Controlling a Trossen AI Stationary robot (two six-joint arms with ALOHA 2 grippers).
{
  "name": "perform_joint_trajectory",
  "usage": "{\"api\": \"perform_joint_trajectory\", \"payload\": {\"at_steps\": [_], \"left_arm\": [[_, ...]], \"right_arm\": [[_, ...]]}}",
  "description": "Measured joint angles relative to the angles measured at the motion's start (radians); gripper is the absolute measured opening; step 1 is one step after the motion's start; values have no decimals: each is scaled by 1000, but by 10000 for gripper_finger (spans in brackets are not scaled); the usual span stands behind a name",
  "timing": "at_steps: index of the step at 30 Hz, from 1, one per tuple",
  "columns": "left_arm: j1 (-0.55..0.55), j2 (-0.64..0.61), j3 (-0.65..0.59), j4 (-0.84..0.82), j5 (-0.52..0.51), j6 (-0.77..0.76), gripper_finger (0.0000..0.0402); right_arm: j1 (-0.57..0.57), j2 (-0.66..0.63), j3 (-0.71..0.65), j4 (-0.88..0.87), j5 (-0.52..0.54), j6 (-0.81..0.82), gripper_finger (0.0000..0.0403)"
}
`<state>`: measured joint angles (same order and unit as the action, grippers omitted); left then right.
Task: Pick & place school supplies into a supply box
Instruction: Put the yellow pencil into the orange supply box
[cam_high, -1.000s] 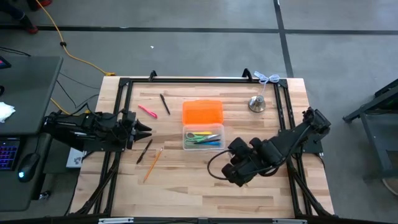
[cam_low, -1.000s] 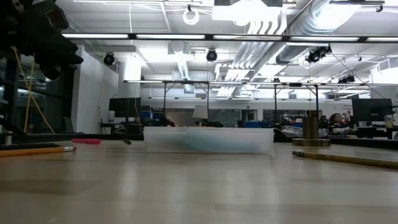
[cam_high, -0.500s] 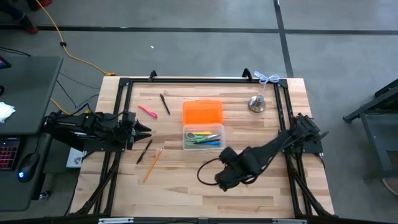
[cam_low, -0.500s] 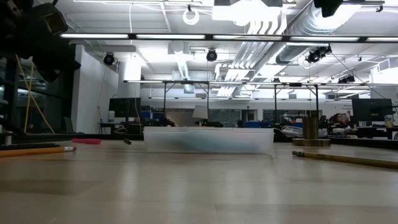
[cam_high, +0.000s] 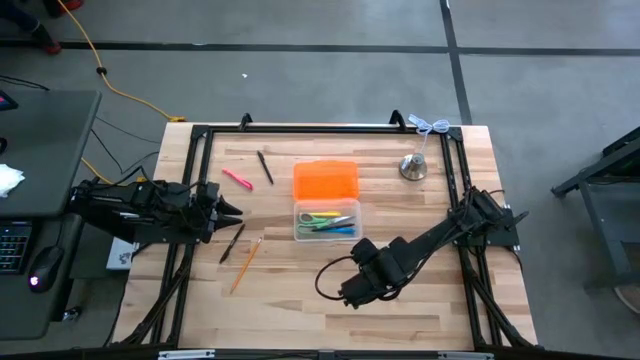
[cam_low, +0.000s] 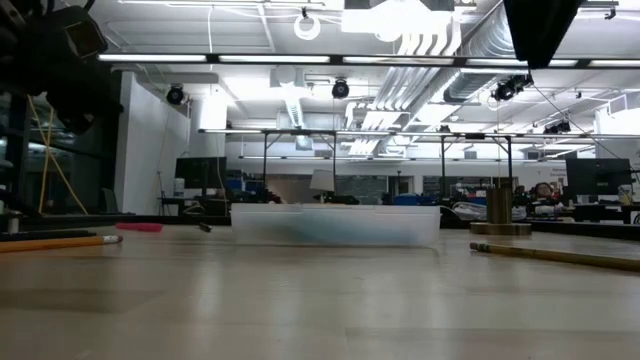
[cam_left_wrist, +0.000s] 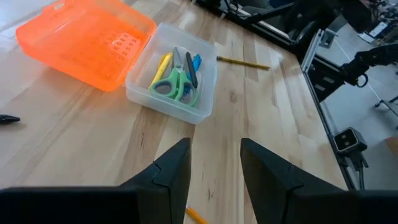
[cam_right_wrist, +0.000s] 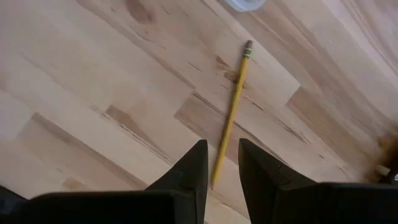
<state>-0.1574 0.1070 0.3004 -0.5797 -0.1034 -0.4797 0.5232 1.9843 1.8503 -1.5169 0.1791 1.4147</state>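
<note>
The clear supply box (cam_high: 327, 221) stands mid-table with its orange lid (cam_high: 325, 181) folded open behind it. It holds green-handled scissors (cam_left_wrist: 171, 84) and yellow and blue pens. My right gripper (cam_right_wrist: 221, 146) hangs above the table to the near right of the box, pointing down, open by a narrow gap. A yellow pencil (cam_right_wrist: 231, 112) lies flat on the wood below it, its near end in line with the gap. My left gripper (cam_left_wrist: 214, 155) waits open at the table's left edge (cam_high: 225, 210). A pink pen (cam_high: 237, 178), two black pens (cam_high: 265, 167) (cam_high: 232, 243) and a pencil (cam_high: 246, 262) lie loose on the left.
A silver bell-shaped object (cam_high: 412, 167) stands at the far right. A black frame (cam_high: 300, 128) runs along the table's far and side edges. My right arm's cable (cam_high: 325, 280) loops over the near middle. Bare wood lies along the near edge.
My right gripper has come down and moved slightly toward the table's near edge, tipping to point more steeply down. In the low view it now shows at the picture's top. Nothing on the table has moved.
</note>
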Motion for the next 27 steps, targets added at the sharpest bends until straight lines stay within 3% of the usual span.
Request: {"api": "perform_joint_trajectory", "payload": {"at_steps": [9,27], "left_arm": [[0,0,0,1,16,-2,170],[0,0,0,2,15,-29,170]], "right_arm": [[-6,-7,-195,91,-127,0,67],[-34,-11,-469,386,-190,-9,67]]}}
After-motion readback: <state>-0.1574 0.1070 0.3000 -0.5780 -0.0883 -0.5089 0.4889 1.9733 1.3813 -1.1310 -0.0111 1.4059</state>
